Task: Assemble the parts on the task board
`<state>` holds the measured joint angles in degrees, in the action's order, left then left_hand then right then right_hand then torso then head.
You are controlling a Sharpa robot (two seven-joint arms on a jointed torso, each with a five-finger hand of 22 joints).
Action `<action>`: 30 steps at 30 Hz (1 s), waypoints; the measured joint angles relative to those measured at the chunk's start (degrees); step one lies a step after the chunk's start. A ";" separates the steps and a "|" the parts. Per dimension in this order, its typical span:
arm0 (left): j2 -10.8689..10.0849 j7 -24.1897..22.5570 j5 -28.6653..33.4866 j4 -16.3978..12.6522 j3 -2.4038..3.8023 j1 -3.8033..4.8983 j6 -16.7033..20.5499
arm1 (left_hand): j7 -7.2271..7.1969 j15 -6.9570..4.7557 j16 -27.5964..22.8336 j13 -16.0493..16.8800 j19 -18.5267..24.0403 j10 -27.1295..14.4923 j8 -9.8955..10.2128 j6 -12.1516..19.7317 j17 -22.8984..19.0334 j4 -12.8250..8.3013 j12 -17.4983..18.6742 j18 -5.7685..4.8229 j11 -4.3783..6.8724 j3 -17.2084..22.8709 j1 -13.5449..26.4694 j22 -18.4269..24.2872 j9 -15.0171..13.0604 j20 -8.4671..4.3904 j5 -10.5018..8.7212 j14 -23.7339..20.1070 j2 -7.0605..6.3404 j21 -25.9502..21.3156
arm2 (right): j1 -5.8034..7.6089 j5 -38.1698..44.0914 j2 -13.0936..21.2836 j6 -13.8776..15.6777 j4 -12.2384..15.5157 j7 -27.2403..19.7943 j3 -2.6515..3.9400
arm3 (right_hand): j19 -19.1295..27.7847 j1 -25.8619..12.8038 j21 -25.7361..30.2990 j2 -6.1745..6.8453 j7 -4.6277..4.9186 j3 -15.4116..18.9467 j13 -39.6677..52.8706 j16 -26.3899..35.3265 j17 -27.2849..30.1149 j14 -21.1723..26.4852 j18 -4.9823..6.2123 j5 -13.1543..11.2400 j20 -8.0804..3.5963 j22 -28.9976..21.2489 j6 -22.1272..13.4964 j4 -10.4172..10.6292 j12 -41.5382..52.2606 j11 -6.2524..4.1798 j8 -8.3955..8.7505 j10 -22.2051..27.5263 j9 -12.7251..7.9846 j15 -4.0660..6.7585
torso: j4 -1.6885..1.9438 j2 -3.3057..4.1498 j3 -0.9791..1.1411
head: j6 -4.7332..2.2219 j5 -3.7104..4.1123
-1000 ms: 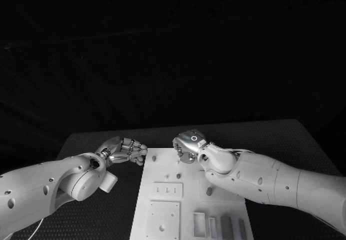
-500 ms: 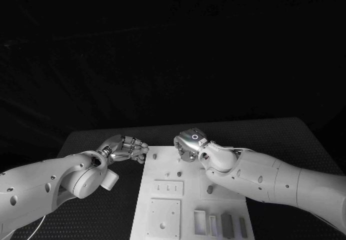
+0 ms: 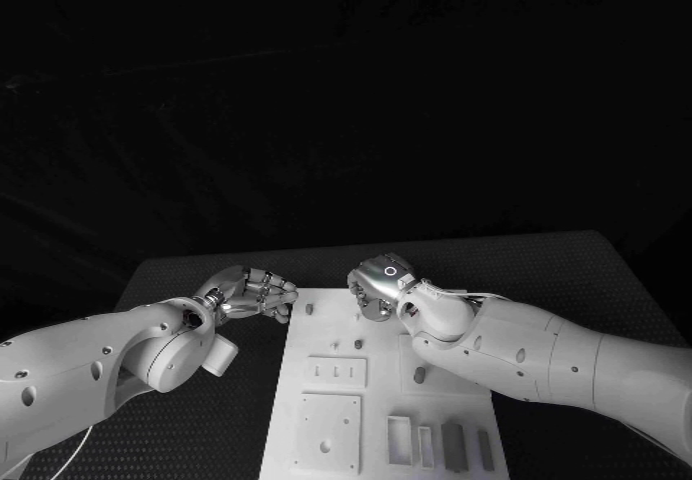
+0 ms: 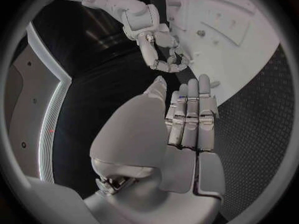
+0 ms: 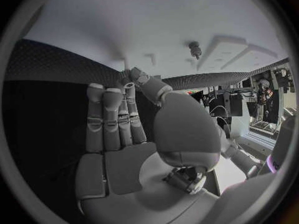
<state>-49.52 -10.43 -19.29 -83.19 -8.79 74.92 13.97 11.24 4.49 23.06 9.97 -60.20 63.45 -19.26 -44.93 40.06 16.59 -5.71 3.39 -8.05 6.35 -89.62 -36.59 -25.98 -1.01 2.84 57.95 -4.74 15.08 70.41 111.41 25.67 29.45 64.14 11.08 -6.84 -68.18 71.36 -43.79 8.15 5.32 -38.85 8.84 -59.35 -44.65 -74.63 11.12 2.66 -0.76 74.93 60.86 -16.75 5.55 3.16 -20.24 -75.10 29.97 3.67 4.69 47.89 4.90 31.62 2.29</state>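
The white task board (image 3: 335,400) lies lengthwise on the black table. Grey parts (image 3: 454,446) stand in slots at its near right corner, and a small peg (image 3: 420,376) stands mid-board. My left hand (image 3: 254,296) hovers just off the board's far left corner, its fingers (image 4: 190,115) partly bent and side by side, holding nothing. My right hand (image 3: 381,290) hovers over the board's far end. Its fingers (image 4: 167,60) curl toward the thumb, and I see nothing between them. In the right wrist view a peg (image 5: 195,48) stands on the board (image 5: 149,20) beyond the hand (image 5: 121,129).
Black table (image 3: 577,275) surrounds the board on all sides. The board carries recessed pockets (image 3: 329,430) and small holes (image 3: 336,374). The left forearm reaches over the table left of the board, the right arm (image 3: 534,360) covering its right edge.
Both hands have stayed almost still, keeping the same poses. No part has moved.
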 measured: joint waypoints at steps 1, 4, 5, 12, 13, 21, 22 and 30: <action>0.00 0.00 0.00 0.01 0.00 0.00 0.00 | 0.00 0.00 0.00 0.00 0.00 0.00 0.00 0.00 0.00 0.00 0.00 -0.01 0.00 0.00 0.00 0.00 0.00 0.00 0.00 0.00 0.00 0.00 | -0.02 -0.02 -0.01 -0.01 -0.01 -0.02 -0.01 | 0.00 0.00 0.00 0.00 0.00 0.00 0.00 0.00 0.00 0.00 0.00 0.00 0.00 0.00 0.00 0.00 0.00 0.00 0.00 0.00 0.02 0.00 | 0.01 -0.01 0.00 | 0.02 0.00; 0.00 0.00 0.00 0.02 0.00 0.00 0.00 | 0.00 0.00 0.00 0.00 0.00 0.00 0.00 0.00 0.00 0.00 0.00 -0.04 0.00 0.00 0.00 0.00 0.00 0.00 0.00 0.00 0.00 0.00 | -0.04 -0.07 -0.02 -0.05 -0.05 -0.06 -0.02 | 0.00 0.00 0.00 0.00 0.00 0.00 0.00 0.00 0.00 0.00 -0.01 0.00 0.00 0.00 0.00 0.00 0.00 0.00 0.00 0.00 0.06 -0.01 | 0.01 -0.01 0.03 | 0.05 0.01; 0.00 0.00 0.00 0.02 0.00 0.00 0.00 | 0.00 0.00 0.00 0.00 0.00 0.00 0.00 0.00 0.00 0.00 0.00 -0.04 0.00 0.00 0.00 0.00 0.00 0.00 0.00 0.00 0.00 0.00 | -0.04 -0.08 -0.03 -0.06 -0.06 -0.06 -0.02 | 0.00 0.00 0.00 0.00 0.00 0.00 0.00 0.00 0.00 0.00 -0.01 0.00 0.00 0.00 0.00 0.00 0.00 0.00 0.00 0.00 0.05 -0.01 | 0.01 -0.01 0.03 | 0.05 0.01; 0.17 0.00 0.00 0.10 0.00 0.00 0.00 | 0.00 0.00 0.00 -0.01 0.00 0.00 0.00 0.00 0.06 0.00 0.00 -0.31 0.00 0.00 0.00 0.00 0.00 0.00 0.00 0.00 0.00 0.00 | -0.09 -0.29 -0.16 -0.33 -0.18 -0.20 -0.21 | -0.01 0.00 0.00 0.00 0.00 0.01 0.00 0.00 0.01 0.00 -0.02 0.00 0.00 0.00 0.00 -0.01 0.00 0.00 0.00 0.00 0.05 -0.02 | 0.01 -0.01 0.03 | 0.12 -0.07; 0.18 0.00 0.00 0.10 0.00 0.00 0.00 | 0.00 0.00 -0.01 -0.01 0.00 0.00 0.00 0.00 0.06 0.00 0.00 -0.31 0.00 0.00 0.00 0.01 0.00 0.00 0.00 0.00 0.00 0.00 | -0.13 -0.35 -0.16 -0.39 -0.20 -0.22 -0.23 | -0.01 0.00 0.00 0.00 0.00 0.02 0.00 0.00 0.01 -0.01 -0.01 0.00 0.00 0.00 0.00 -0.01 0.00 0.00 0.00 0.00 0.05 -0.03 | 0.01 -0.01 0.03 | 0.13 -0.07; 0.12 0.01 0.00 0.09 0.00 0.00 0.00 | 0.00 0.00 -0.22 0.00 0.00 0.00 0.00 0.00 0.08 0.12 0.00 -0.36 0.00 0.12 0.00 -0.04 0.00 0.00 0.00 0.00 0.00 0.00 | -0.25 -0.71 -0.26 -0.65 -0.33 -0.39 -0.27 | -0.02 0.00 -0.18 0.00 0.00 0.03 0.00 0.00 0.01 0.00 -0.02 -0.01 0.01 0.00 0.00 -0.02 0.00 0.00 0.00 0.00 0.06 -0.19 | 0.02 0.04 0.05 | 0.18 -0.11; 0.13 0.01 0.00 0.09 0.00 0.00 0.00 | 0.00 0.00 -0.22 0.03 0.00 0.00 0.00 0.00 0.08 0.12 0.00 -0.38 0.00 0.12 0.00 -0.04 0.00 0.00 0.00 0.00 0.00 0.00 | -0.25 -0.74 -0.27 -0.67 -0.34 -0.39 -0.27 | -0.02 0.00 -0.23 0.00 0.00 0.03 0.00 0.00 0.01 0.00 -0.03 -0.01 0.01 0.00 0.00 -0.02 0.00 0.00 0.00 0.00 0.10 -0.20 | 0.03 0.04 0.05 | 0.18 -0.11; 0.06 0.02 0.01 0.06 0.00 0.00 0.00 | 0.00 0.15 -0.22 0.04 0.00 0.00 0.00 0.00 0.13 0.12 0.00 -0.49 0.00 0.12 0.00 -0.04 0.00 0.00 0.00 0.15 0.00 0.00 | -0.31 -0.99 -0.34 -0.71 -0.60 -0.42 -0.25 | -0.03 0.01 -0.24 0.00 0.00 0.11 0.00 0.00 0.02 0.16 -0.03 -0.06 0.02 0.00 0.00 -0.09 0.00 0.00 0.00 0.00 0.12 -0.10 | 0.04 0.07 0.07 | 0.23 -0.11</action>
<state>-49.47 -10.42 -19.29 -83.13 -8.79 74.92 13.97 11.24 4.64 22.84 10.01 -60.20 63.45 -19.26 -44.93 40.20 16.71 -5.71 2.90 -8.04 6.47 -89.62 -36.63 -25.98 -1.00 2.84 58.10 -4.74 15.08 70.09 110.42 25.34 28.74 63.54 10.66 -7.09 -68.21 71.36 -44.03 8.15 5.32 -38.75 8.84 -59.35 -44.63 -74.47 11.09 2.60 -0.74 74.93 60.86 -16.84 5.55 3.16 -20.24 -75.10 30.09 3.57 4.73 47.96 4.97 31.85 2.18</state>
